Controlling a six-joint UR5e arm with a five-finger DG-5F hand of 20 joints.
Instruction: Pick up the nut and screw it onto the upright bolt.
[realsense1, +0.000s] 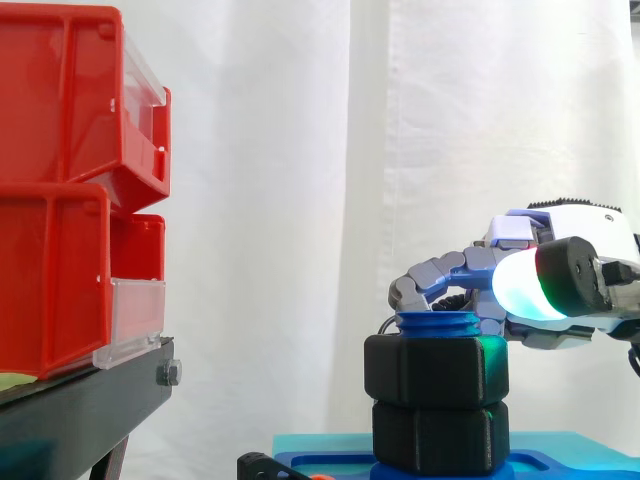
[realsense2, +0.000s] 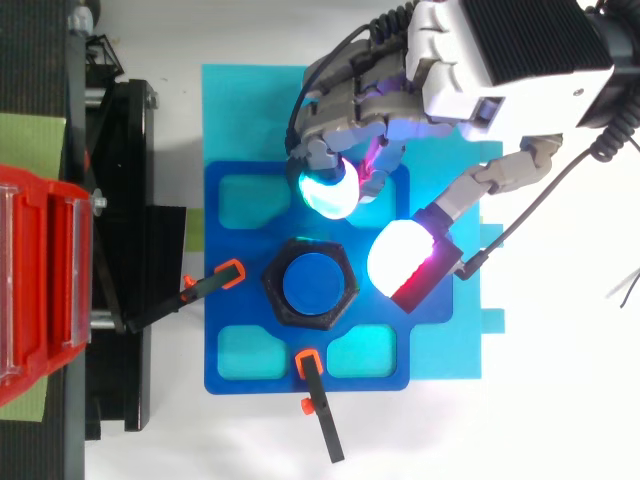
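Note:
A blue bolt (realsense1: 438, 325) stands upright on a blue fixture plate (realsense2: 240, 330). Two black hex nuts are stacked on it, the upper nut (realsense1: 435, 370) just under the bolt's top and the lower nut (realsense1: 438, 435) at its base. From above, the upper nut (realsense2: 275, 285) rings the bolt's round blue head (realsense2: 310, 283). My hand (realsense2: 500, 60) hovers to the right of and behind the bolt, level with its top. The fingers are loosely bent, with a cyan fingertip (realsense2: 328, 190) behind the nut and the white thumb pad (realsense2: 400, 255) to its right. Neither touches the nut.
Stacked red bins (realsense1: 70, 190) sit on a black stand (realsense1: 90, 400) at the left. Two black clamps with orange tips (realsense2: 225, 275) (realsense2: 310, 365) hold the fixture plate, which lies on a cyan mat (realsense2: 240, 110).

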